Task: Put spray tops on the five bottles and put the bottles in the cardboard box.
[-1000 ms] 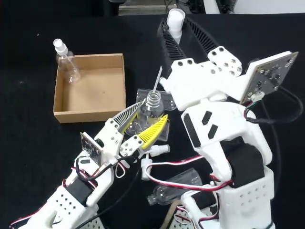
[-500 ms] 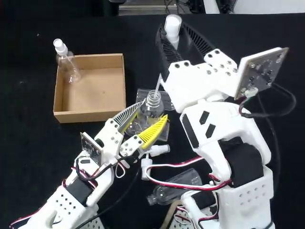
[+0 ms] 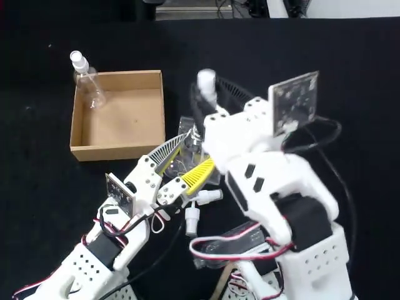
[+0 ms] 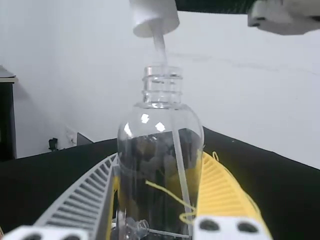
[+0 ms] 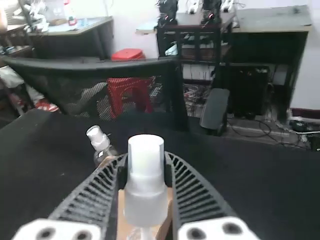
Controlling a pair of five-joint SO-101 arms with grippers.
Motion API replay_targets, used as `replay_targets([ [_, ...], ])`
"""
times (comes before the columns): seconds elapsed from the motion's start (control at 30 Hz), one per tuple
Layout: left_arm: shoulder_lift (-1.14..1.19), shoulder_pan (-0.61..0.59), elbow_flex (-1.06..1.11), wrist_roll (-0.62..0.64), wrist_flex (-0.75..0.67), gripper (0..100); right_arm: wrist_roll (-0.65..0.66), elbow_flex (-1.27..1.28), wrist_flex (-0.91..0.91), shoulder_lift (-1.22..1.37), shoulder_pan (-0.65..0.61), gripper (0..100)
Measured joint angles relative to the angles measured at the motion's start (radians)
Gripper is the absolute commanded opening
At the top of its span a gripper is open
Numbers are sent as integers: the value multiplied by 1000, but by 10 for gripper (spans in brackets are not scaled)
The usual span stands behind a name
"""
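My left gripper [image 3: 197, 150] is shut on an upright clear bottle [image 3: 185, 156] in the middle of the table; the left wrist view shows the uncapped bottle [image 4: 160, 145] between the grey and yellow fingers [image 4: 222, 185]. My right gripper [image 3: 206, 94] is shut on a white spray top [image 3: 205, 82] directly above it. The spray top [image 4: 154, 17] hangs just over the bottle's neck, its tube reaching down inside. In the right wrist view the spray top [image 5: 145, 185] sits between the black fingers [image 5: 95, 195]. The cardboard box [image 3: 84, 134] lies at the left, open.
A capped bottle [image 3: 87, 78] leans at the box's far left corner, also seen as the capped bottle [image 5: 100, 145]. Two loose spray tops [image 3: 206, 195] [image 3: 192, 220] lie near the left gripper. Another bottle [image 3: 219, 247] lies on its side under the right arm.
The right arm has swung left and down with the spray top, bringing it over the held bottle so that the tube enters the neck. The left arm has kept still.
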Motion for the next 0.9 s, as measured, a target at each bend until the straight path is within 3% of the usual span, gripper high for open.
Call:
replay_targets([
  [0.13, 0, 2, 0, 0, 0, 30, 0, 80, 0, -83, -11, 198],
  [0.47, 0, 0, 0, 0, 0, 30, 0, 117, 9, -298, -6, 158],
  [0.6, 0, -5, 0, 0, 0, 30, -2, 115, 23, -341, 114, 18],
  [0.9, 0, -6, 0, 0, 0, 32, -2, 284, -23, -227, 342, 35],
])
